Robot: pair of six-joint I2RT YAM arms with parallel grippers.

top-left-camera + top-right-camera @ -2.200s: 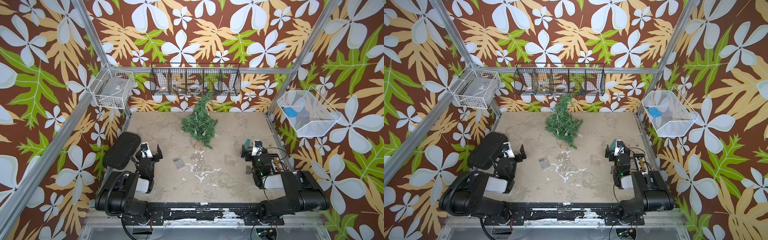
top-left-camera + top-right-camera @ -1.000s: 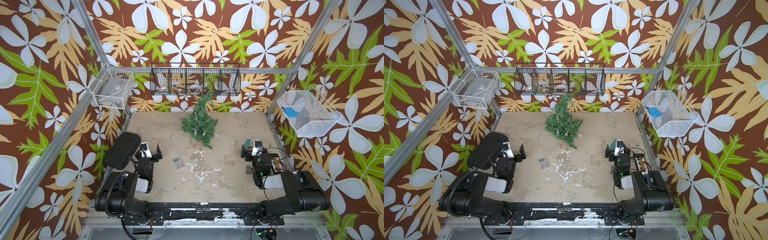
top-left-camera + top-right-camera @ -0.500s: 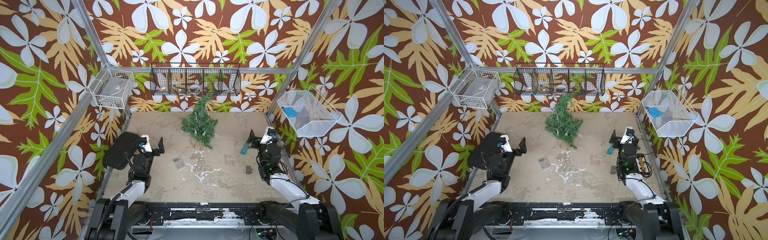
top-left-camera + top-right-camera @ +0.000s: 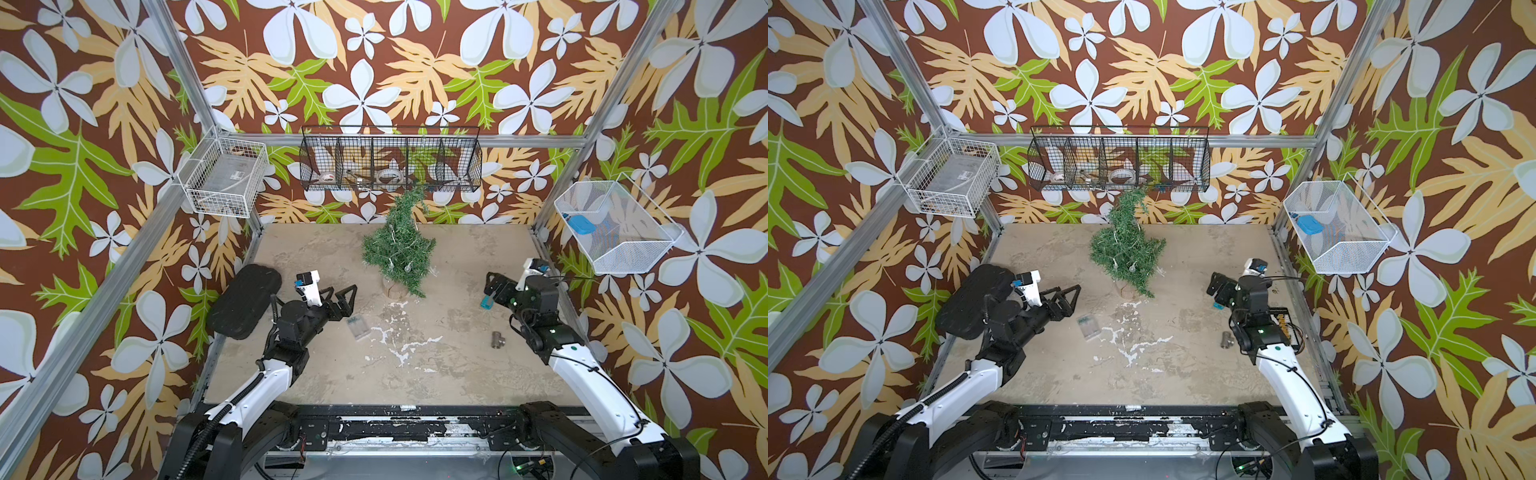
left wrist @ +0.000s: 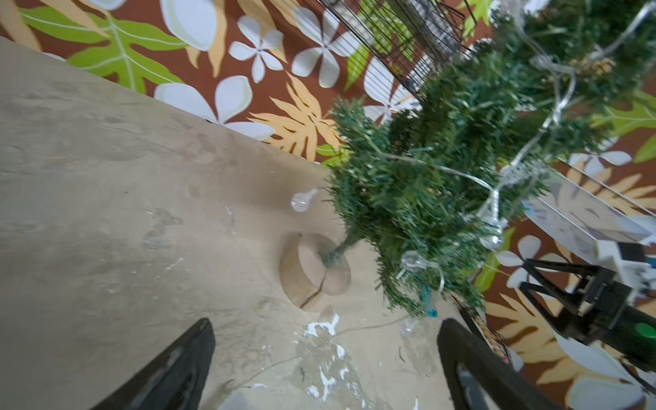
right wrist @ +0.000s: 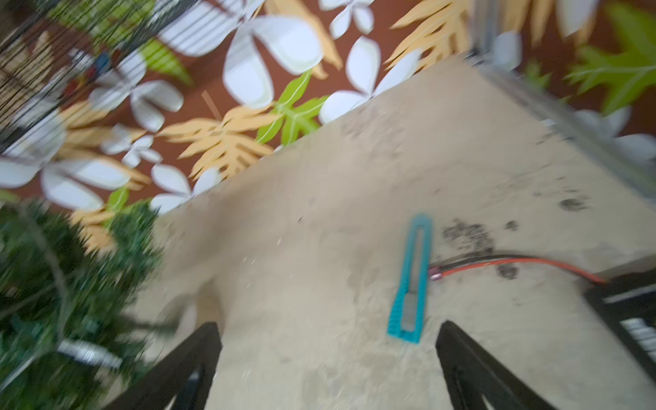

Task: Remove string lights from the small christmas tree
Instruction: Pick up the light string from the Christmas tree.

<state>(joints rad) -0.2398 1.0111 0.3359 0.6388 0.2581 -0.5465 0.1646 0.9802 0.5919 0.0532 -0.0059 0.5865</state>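
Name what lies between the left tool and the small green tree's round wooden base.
Only flecked tan tabletop, crossed by the string lights' thin clear wire, as the left wrist view shows.

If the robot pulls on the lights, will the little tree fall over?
It might tip: the small christmas tree spreads much wider than its round wooden base, so it looks top-heavy. The string lights wind through it, so a tug would probably drag the tree along. They look thin and floppy, not stiff.
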